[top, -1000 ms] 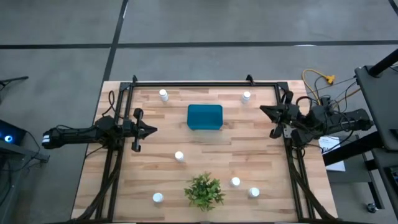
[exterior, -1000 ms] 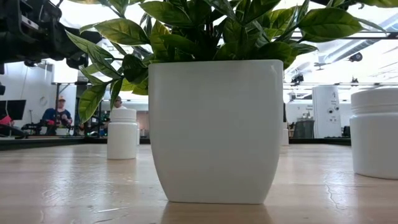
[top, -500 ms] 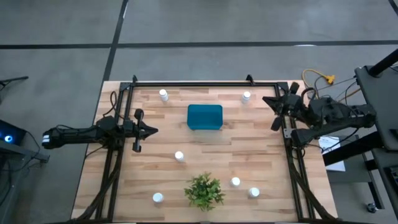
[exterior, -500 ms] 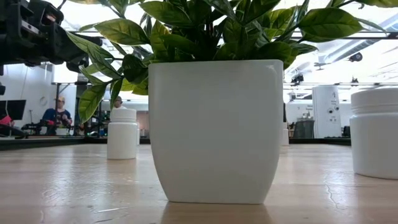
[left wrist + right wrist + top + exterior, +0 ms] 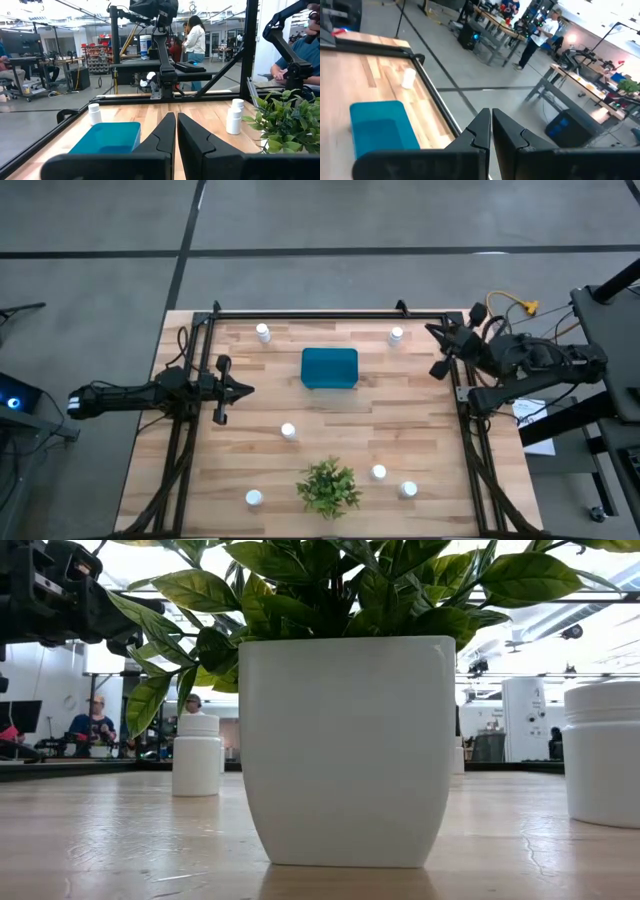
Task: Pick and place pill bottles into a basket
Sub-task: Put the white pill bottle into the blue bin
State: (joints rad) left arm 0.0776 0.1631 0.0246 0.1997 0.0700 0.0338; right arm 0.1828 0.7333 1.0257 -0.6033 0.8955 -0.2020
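A: At the table's right rear corner, what has changed?

B: Right gripper [image 5: 437, 350] has swung further toward the back rail since half a second ago and now hovers high above the table, to the right of the rear-right bottle [image 5: 397, 335], not touching it. Its fingers [image 5: 479, 131] are pressed together with nothing between them.

A: And the left arm?

B: Unchanged. Left gripper [image 5: 240, 390] hovers over the left edge of the table [image 5: 400, 420], level with the basket [image 5: 329, 367] and well apart from it. Its fingers [image 5: 162, 135] are closed, empty.

A: Location of the task items?

B: Basket stands at centre rear, same position as before; no bottle shows inside it. All six bottles remain on the wood: rear-left bottle [image 5: 263, 332] near the back rail, middle bottle [image 5: 288, 431] in front of the basket, front-left bottle [image 5: 254, 498], and a front-right pair [image 5: 379, 472] and [image 5: 408, 489] beside the plant [image 5: 328, 486].

A: Low view?

B: Plant's white pot [image 5: 345, 750] fills the centre, with one bottle [image 5: 197, 754] to its left and another [image 5: 603, 752] at the right edge. No displacement from the earlier frames.
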